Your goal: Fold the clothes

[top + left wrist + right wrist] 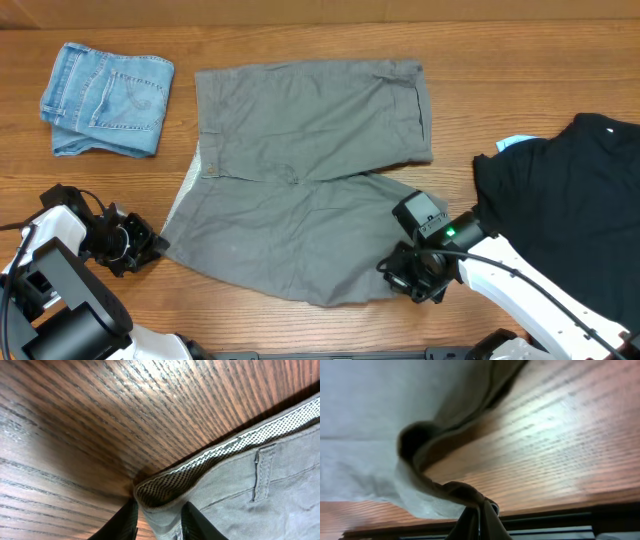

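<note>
Right gripper (479,522) pinches a leg hem of the plain grey-olive cotton shorts (300,190), left gripper (160,525) is part open at the waistband corner; garment lies spread, no fold made yet

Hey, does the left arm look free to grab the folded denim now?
Probably not: the left end effector is poised at the waistband corner of the shorts. The denim lies close, with bare table between, so moving off the shorts first should open the way.

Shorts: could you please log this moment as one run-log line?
shorts: spread on table | left gripper: part open at waistband corner | right gripper: shut on leg hem | fold: not yet made
</note>
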Robot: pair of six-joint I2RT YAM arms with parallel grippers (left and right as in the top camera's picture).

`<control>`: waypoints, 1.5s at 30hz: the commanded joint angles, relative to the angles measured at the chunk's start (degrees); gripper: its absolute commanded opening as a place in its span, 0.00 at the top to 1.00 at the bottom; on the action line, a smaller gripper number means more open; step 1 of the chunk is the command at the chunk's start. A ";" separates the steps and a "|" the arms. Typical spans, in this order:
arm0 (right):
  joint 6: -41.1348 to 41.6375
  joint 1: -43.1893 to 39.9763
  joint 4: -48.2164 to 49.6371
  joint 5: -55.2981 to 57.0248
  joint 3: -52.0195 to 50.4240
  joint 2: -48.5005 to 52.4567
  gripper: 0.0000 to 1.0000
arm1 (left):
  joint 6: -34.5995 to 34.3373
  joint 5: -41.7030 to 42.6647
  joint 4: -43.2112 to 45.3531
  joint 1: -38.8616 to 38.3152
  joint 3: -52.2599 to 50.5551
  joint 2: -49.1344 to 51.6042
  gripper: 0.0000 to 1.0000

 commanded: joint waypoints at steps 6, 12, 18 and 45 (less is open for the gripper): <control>-1.11 0.20 0.31 1.75 1.53 -1.01 0.96 | 0.50 -2.14 0.96 0.17 -1.38 0.63 0.73; -1.11 -0.44 0.26 2.56 1.57 -1.01 0.96 | 0.46 -2.01 -0.37 0.20 -1.33 0.61 0.96; -2.71 -2.91 -1.57 3.28 4.20 -1.14 0.96 | -0.20 -1.75 -5.11 0.26 2.56 -1.31 0.96; -3.04 -3.30 -25.57 25.31 47.65 -1.81 0.96 | -0.63 -5.09 -27.52 0.24 22.71 -34.93 0.96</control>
